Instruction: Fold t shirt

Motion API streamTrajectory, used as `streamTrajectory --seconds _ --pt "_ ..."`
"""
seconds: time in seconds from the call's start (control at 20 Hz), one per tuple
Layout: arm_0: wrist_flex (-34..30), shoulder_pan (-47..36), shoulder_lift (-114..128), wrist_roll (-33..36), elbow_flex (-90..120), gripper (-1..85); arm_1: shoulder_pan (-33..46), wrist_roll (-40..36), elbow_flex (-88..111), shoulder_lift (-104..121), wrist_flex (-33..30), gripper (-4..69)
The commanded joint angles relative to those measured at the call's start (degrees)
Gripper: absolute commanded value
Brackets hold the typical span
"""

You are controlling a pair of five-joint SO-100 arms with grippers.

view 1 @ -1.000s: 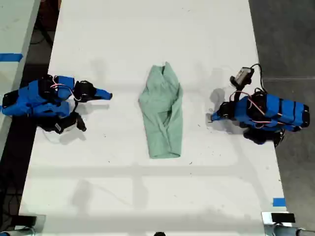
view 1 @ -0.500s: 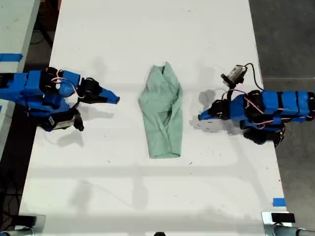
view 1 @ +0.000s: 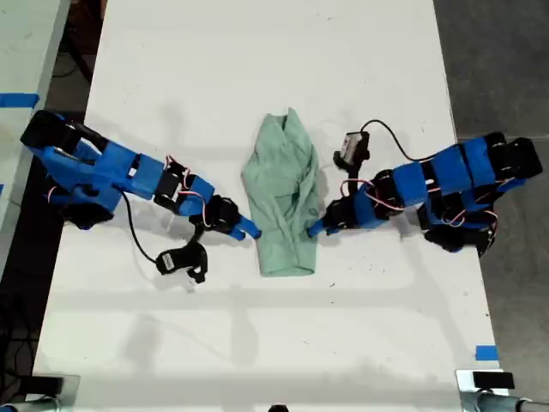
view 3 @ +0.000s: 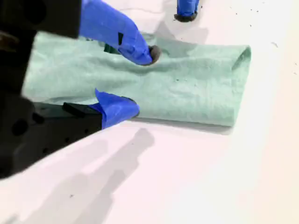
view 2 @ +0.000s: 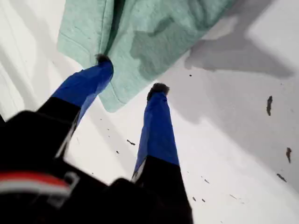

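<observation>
The t shirt (view 1: 283, 189) is pale mint green and lies folded into a long narrow strip at the table's middle in the exterior view. My first gripper (view 1: 313, 230) comes in from the exterior view's right to the strip's lower edge. It is open (view 2: 131, 72), with one fingertip (view 2: 105, 58) on the t shirt (view 2: 154, 32) near a corner and the other on the bare table. From the exterior view's left, my second gripper (view 1: 250, 232) meets the opposite edge. It is open (view 3: 140, 81), one finger over the t shirt (view 3: 196, 88) and one at its near edge.
The white table (view 1: 257, 51) runs the height of the exterior view. Dark floor (view 1: 497, 69) lies past its edge on the exterior view's right. A second table (view 1: 26, 51) with blue tape stands at the exterior view's left. Small dark specks dot the tabletop.
Both arms have stretched inward from the table's sides, bringing their grippers down to the t shirt's lower edges. The t shirt has not moved.
</observation>
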Motion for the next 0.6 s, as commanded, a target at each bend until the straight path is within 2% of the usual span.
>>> streamTrajectory --seconds 0.0,0.2,0.25,0.3,0.35,0.4,0.45,0.55 --pt "3.52 1.58 -8.53 -2.64 -12.74 18.6 -1.76 1.49 -3.60 -0.44 -1.58 22.1" --pt "5.36 1.05 -23.82 -6.33 -25.05 17.0 -3.08 0.97 -7.29 -9.67 -3.78 25.1" --pt "5.36 0.88 -26.89 -6.15 -27.07 13.4 -3.16 0.62 -9.93 -13.71 -3.78 25.7" --pt "4.75 0.62 -30.15 -2.55 -29.71 2.3 -3.25 0.18 -13.01 -17.75 -2.99 26.2" --pt "6.68 0.88 -32.70 -0.53 -33.31 -0.2 -3.34 -0.35 -15.91 -20.92 -2.37 26.5" --pt "11.25 1.14 -34.54 -0.53 -37.35 -0.3 -3.52 -0.79 -18.63 -23.55 -1.76 25.0" --pt "14.85 1.32 -35.51 -0.35 -40.17 -0.3 -3.78 -0.18 -21.45 -25.66 0.09 2.5" --pt "18.54 1.76 -34.45 -0.09 -41.40 -0.3 -4.83 2.81 -27.25 -29.00 6.15 1.6"
